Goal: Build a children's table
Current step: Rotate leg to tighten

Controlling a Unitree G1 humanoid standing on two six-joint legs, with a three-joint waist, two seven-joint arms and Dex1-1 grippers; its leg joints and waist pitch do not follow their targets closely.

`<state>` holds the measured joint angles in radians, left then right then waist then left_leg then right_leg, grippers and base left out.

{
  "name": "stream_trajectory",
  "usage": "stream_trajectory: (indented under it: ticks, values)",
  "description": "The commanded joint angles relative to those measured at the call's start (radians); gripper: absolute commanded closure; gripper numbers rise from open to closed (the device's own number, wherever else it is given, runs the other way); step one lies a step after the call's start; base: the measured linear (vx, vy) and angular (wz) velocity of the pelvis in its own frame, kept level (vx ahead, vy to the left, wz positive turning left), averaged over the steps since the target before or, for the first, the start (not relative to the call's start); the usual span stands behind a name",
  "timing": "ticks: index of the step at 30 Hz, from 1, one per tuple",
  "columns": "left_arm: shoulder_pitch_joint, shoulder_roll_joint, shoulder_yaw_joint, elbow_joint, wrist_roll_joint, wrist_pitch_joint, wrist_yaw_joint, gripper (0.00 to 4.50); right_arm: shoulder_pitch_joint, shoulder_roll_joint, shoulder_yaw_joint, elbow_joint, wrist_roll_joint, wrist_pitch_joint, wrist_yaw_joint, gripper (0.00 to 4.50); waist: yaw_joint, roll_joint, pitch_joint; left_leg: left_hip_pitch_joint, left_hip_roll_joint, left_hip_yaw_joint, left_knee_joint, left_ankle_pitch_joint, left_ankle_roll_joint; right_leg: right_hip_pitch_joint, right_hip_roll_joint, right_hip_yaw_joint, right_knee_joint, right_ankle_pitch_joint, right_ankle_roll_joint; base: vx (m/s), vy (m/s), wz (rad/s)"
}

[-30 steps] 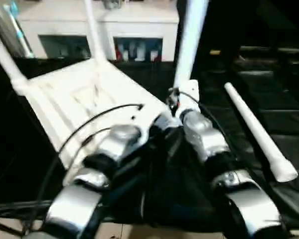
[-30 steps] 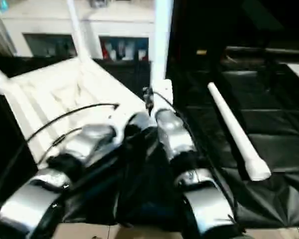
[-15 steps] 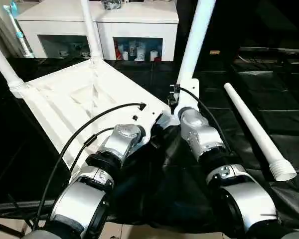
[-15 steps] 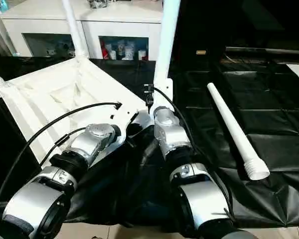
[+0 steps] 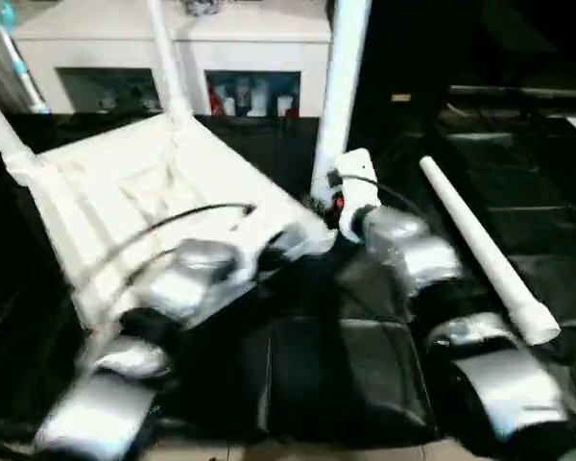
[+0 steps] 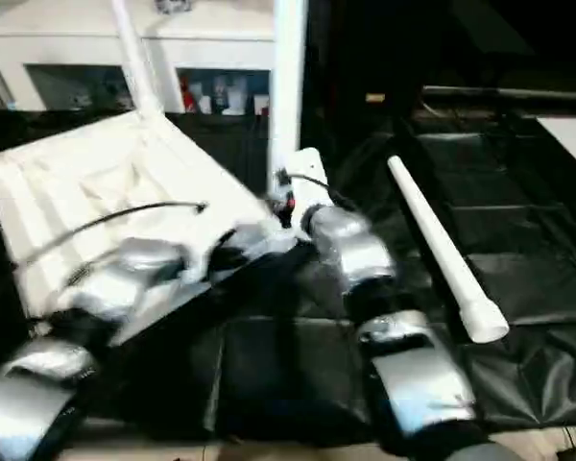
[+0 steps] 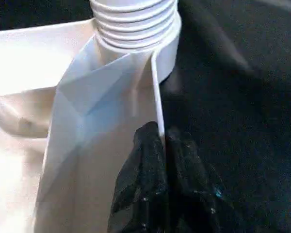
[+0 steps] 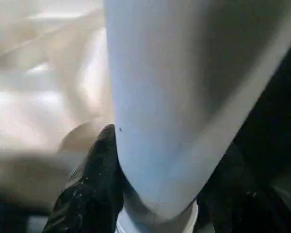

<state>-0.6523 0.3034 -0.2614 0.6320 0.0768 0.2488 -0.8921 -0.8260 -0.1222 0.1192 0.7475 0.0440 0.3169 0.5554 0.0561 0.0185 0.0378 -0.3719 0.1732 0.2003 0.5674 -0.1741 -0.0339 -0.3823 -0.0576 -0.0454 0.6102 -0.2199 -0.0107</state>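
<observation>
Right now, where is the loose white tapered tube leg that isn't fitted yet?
In the left eye view, the loose white tapered tube leg lies on the black cover on the robot's right, beside its right forearm.

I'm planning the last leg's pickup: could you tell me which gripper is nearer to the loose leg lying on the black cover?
Right. The right gripper is clamped on the upright leg just beside the loose leg; the left gripper pinches the tabletop's rim, farther away.
</observation>
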Motion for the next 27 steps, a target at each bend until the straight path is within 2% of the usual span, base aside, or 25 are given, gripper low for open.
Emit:
stream_trajectory:
  ticks: [1, 4, 7, 8, 11, 14, 15, 16, 18, 23, 24, 25, 26, 27]
  values:
    - [0.026, 0.032, -0.077, -0.121, -0.033, -0.038, -0.211, 4.5, 0.057, -0.057, 0.064, 0.046, -0.053, 0.079, 0.071, 2.66, 0.01, 0.005, -0.047, 0.018, 0.073, -0.032, -0.063, -0.212, 0.026, 0.035, -0.094, 0.048, -0.068, -0.058, -0.244, 0.0, 0.0, 0.0]
    - [0.067, 0.097, -0.075, -0.208, -0.068, -0.033, -0.3, 4.5, 0.088, -0.119, 0.115, -0.024, -0.061, 0.077, 0.199, 2.66, 0.015, 0.008, -0.044, 0.021, 0.075, -0.033, -0.068, -0.249, -0.003, 0.032, -0.092, 0.049, -0.07, -0.103, -0.235, 0.0, 0.0, 0.0]
    - [0.098, 0.157, -0.073, -0.27, -0.095, -0.041, -0.375, 4.5, 0.117, -0.178, 0.162, -0.082, -0.072, 0.052, 0.311, 2.66, 0.023, 0.009, -0.045, 0.024, 0.075, -0.031, -0.068, -0.249, -0.011, 0.028, -0.09, 0.05, -0.067, -0.092, -0.233, 0.0, 0.0, 0.0]
    - [0.103, 0.168, -0.072, -0.279, -0.097, -0.039, -0.383, 4.5, 0.122, -0.189, 0.169, -0.093, -0.073, 0.049, 0.331, 2.66, 0.028, 0.006, -0.045, 0.026, 0.074, -0.031, -0.067, -0.249, -0.014, 0.028, -0.091, 0.051, -0.068, -0.09, -0.233, 0.0, 0.0, 0.0]
    - [0.119, 0.205, -0.068, -0.314, -0.122, -0.013, -0.418, 4.5, 0.136, -0.222, 0.191, -0.129, -0.06, 0.072, 0.405, 2.66, 0.036, 0.003, -0.046, 0.025, 0.071, -0.03, -0.066, -0.231, -0.016, 0.029, -0.091, 0.052, -0.065, -0.071, -0.236, 0.0, 0.0, 0.0]
    - [0.128, 0.227, -0.07, -0.333, -0.139, 0.001, -0.454, 4.5, 0.148, -0.246, 0.214, -0.138, -0.063, 0.062, 0.463, 2.66, 0.039, -0.007, -0.046, 0.023, 0.071, -0.029, -0.064, -0.216, -0.008, 0.031, -0.092, 0.052, -0.065, -0.073, -0.233, 0.0, 0.0, 0.0]
    - [0.131, 0.231, -0.073, -0.338, -0.143, 0.003, -0.463, 4.5, 0.153, -0.256, 0.226, -0.139, -0.067, 0.056, 0.478, 2.66, 0.041, -0.004, -0.045, 0.023, 0.071, -0.029, -0.064, -0.211, -0.006, 0.029, -0.093, 0.053, -0.065, -0.079, -0.233, 0.0, 0.0, 0.0]
    - [0.133, 0.232, -0.073, -0.34, -0.146, 0.002, -0.466, 4.5, 0.155, -0.26, 0.232, -0.136, -0.07, 0.054, 0.483, 2.66, 0.043, -0.009, -0.044, 0.024, 0.071, -0.03, -0.064, -0.214, -0.008, 0.029, -0.094, 0.052, -0.065, -0.093, -0.231, 0.0, 0.0, 0.0]
    - [0.132, 0.229, -0.073, -0.341, -0.156, 0.009, -0.468, 4.5, 0.156, -0.265, 0.244, -0.127, -0.079, 0.045, 0.483, 2.66, 0.044, -0.003, -0.045, 0.024, 0.07, -0.03, -0.063, -0.214, -0.012, 0.028, -0.094, 0.053, -0.065, -0.1, -0.23, 0.0, 0.0, 0.0]
    - [0.121, 0.207, -0.075, -0.318, -0.145, 0.01, -0.422, 4.5, 0.152, -0.244, 0.225, -0.105, -0.077, 0.042, 0.423, 2.66, 0.045, -0.008, -0.046, 0.023, 0.068, -0.03, -0.061, -0.194, -0.008, 0.031, -0.093, 0.052, -0.063, -0.074, -0.232, 0.0, 0.0, 0.0]
    - [0.113, 0.189, -0.078, -0.304, -0.134, 0.021, -0.395, 4.5, 0.149, -0.214, 0.189, -0.091, -0.067, 0.054, 0.346, 2.66, 0.044, -0.012, -0.045, 0.022, 0.068, -0.029, -0.061, -0.191, -0.006, 0.031, -0.094, 0.053, -0.064, -0.077, -0.231, 0.0, 0.0, 0.0]
    - [0.113, 0.189, -0.078, -0.304, -0.134, 0.021, -0.395, 4.5, 0.149, -0.214, 0.189, -0.091, -0.067, 0.054, 0.346, 2.66, 0.043, -0.011, -0.044, 0.022, 0.067, -0.03, -0.061, -0.193, -0.008, 0.03, -0.094, 0.053, -0.064, -0.087, -0.23, 0.0, 0.0, 0.0]
    - [0.103, 0.167, -0.079, -0.285, -0.116, 0.032, -0.354, 4.5, 0.148, -0.18, 0.153, -0.08, -0.057, 0.082, 0.267, 2.66, 0.043, -0.009, -0.044, 0.023, 0.068, -0.031, -0.062, -0.206, -0.012, 0.031, -0.095, 0.053, -0.067, -0.115, -0.227, 0.0, 0.0, 0.0]
    - [0.098, 0.159, -0.081, -0.276, -0.108, 0.032, -0.335, 4.5, 0.148, -0.168, 0.143, -0.078, -0.055, 0.091, 0.236, 2.66, 0.04, -0.009, -0.039, 0.024, 0.067, -0.033, -0.067, -0.234, -0.023, 0.027, -0.094, 0.054, -0.072, -0.163, -0.221, 0.0, 0.0, 0.0]
